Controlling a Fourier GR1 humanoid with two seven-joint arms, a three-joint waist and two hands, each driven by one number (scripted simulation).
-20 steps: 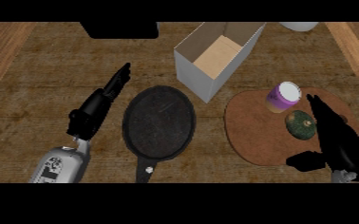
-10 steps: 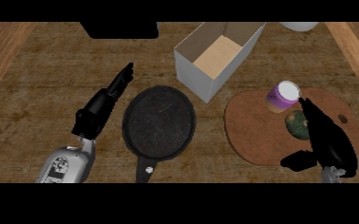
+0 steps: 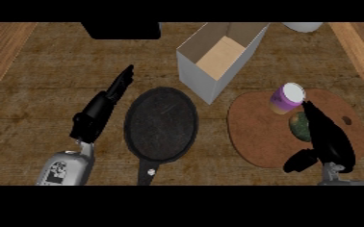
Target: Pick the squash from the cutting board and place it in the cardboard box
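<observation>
Squash (image 3: 299, 126): dark green, lying on the right half of the cutting board (image 3: 259, 134), just below the purple cup (image 3: 286, 97); its long axis runs toward and away from the robot, partly hidden. Right hand (image 3: 328, 137): over the squash's right side, fingers extended, thumb spread, not closed on it. Cardboard box (image 3: 217, 60): open, up-left of the board. Left hand (image 3: 103, 107): fingers straight, left of the frying pan (image 3: 161, 127).
</observation>
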